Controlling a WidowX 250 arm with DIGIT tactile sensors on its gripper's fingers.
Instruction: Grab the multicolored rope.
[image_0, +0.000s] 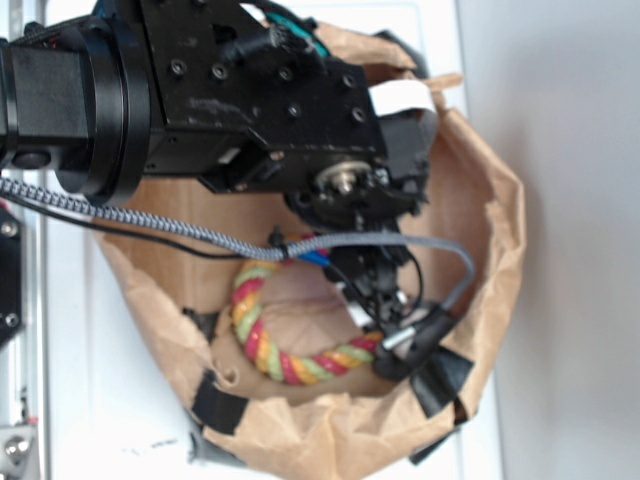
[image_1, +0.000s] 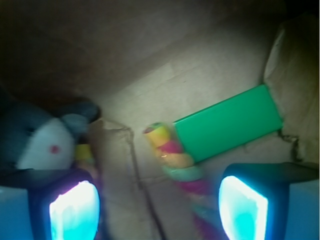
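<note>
The multicolored rope, twisted red, yellow and green, lies bent in a C on the floor of a brown paper bag. My gripper reaches down into the bag over the rope's right end. In the wrist view the gripper is open. One rope end runs down between the fingers, closer to the right pad than to the left pad, and nothing is clamped. Another bit of rope shows beside the left finger.
A green block lies against the rope end, beyond the right finger. A grey-and-white plush toy sits just beyond the left finger. Crumpled bag walls with black tape patches ring the floor. A braided cable crosses the bag.
</note>
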